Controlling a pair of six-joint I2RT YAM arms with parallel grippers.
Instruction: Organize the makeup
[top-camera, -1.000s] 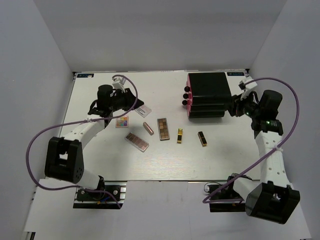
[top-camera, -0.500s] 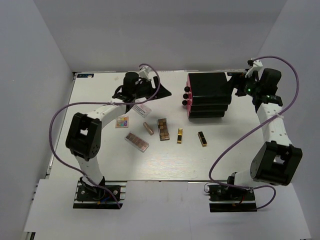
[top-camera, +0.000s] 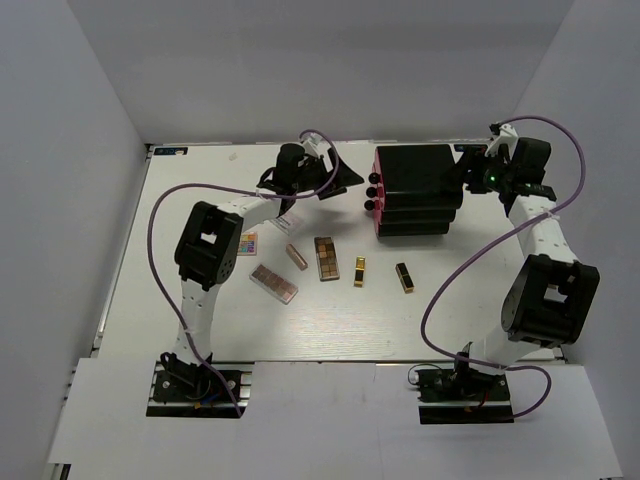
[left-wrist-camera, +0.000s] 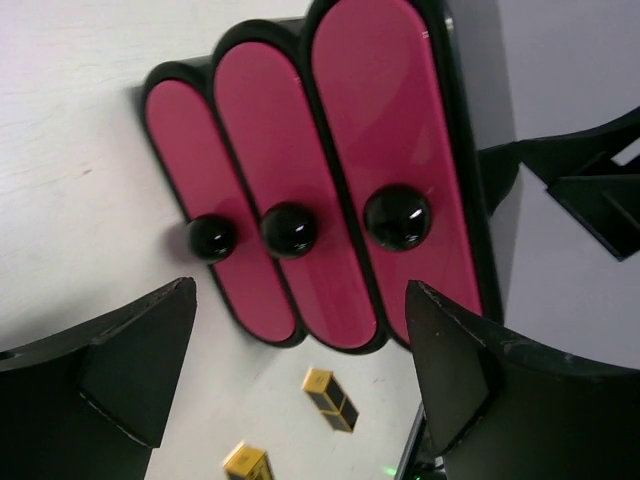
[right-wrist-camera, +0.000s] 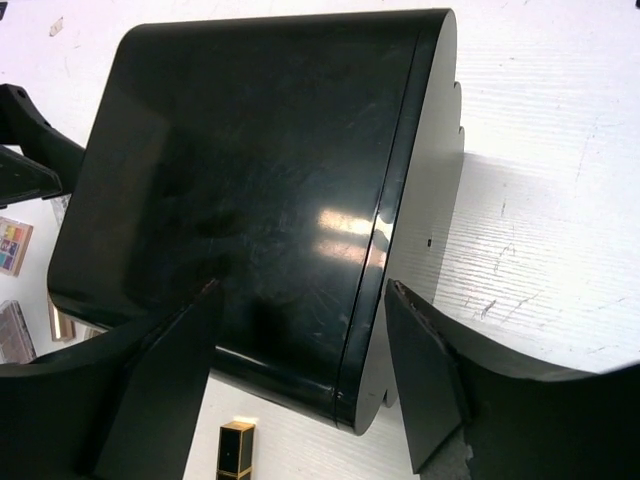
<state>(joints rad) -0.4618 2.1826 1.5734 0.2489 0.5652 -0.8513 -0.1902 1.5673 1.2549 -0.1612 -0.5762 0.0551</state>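
**Both grippers spread at the drawer box, makeup loose on the table**

Left gripper (top-camera: 345, 182) is in the upper middle of the top view, just left of the black box (top-camera: 415, 190). Its fingers (left-wrist-camera: 130, 370) stand wide apart with nothing between them. The left wrist view looks straight at the box front: three pink drawers (left-wrist-camera: 375, 170), each with a round black knob (left-wrist-camera: 397, 216).

Right gripper (top-camera: 466, 168) is at the upper right corner of the box, by its back edge. In the right wrist view its fingers (right-wrist-camera: 425, 370) are spread and the glossy black top of the box shows between them. Whether either finger touches the box cannot be told. Nothing else is in the gap.

All makeup lies flat on the white table (top-camera: 200, 320) in the centre of the top view, left of and below the box. None of it is held.
- White compact (top-camera: 288, 222): highest piece, right beside the left arm's forearm.
- Small multicolour palette (top-camera: 246, 243): lower left of the compact.
- Pink palette (top-camera: 274, 284): lowest piece, set at a slant.
- Rose-gold tube (top-camera: 296, 257): between the pink palette and the brown palette (top-camera: 327, 257), close to the brown one but apart.
- Gold lipstick (top-camera: 359, 271): just right of the brown palette.
- Black-and-gold lipstick (top-camera: 404, 277): furthest right, below the box front.

The pieces do not touch each other.
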